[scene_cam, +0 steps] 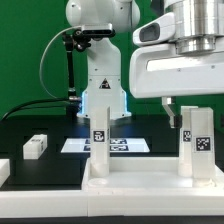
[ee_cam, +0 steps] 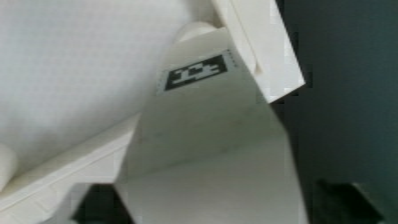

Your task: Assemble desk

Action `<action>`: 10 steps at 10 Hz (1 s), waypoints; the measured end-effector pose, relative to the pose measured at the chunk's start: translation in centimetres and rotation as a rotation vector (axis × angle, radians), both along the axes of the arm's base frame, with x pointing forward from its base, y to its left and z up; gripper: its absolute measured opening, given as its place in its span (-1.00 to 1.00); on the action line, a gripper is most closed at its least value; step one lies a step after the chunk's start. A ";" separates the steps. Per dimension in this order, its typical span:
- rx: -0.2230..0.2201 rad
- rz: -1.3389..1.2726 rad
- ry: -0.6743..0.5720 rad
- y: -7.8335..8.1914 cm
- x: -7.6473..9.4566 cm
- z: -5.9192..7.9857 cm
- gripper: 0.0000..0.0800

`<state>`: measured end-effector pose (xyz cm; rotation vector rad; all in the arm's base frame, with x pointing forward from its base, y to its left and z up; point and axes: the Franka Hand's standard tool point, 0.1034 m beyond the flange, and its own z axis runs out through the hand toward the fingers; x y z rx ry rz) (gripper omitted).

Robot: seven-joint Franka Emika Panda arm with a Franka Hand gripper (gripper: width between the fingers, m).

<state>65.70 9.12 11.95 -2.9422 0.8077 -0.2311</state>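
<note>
your desk top lies flat up front with three legs standing in it. the gripper straddles a leg at the exterior view's right, probably to screw it home; clamped or not, i cannot tell.

desk: white | tags: black-and-white squares | table: black | backdrop: green

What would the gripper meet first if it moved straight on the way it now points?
Most likely an upright leg on the exterior view's right, which stands on the desk top. The wrist view shows this leg's tagged face ahead, between the fingers of the gripper. How near, I cannot tell.
</note>
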 end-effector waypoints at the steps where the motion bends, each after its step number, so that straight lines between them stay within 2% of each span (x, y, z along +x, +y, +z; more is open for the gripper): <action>1: 0.014 -0.069 0.003 0.0 0.0 0.0 -0.29; 4: 0.042 -0.279 0.016 -0.4 -0.1 -0.2 -0.28; 6: 0.066 -0.670 0.074 -0.5 -0.3 -0.3 -0.28; 8: 0.145 -1.032 0.096 -0.6 -1.0 -0.4 -0.28; 10: 0.206 -1.253 0.090 -0.1 -1.6 -0.4 -0.28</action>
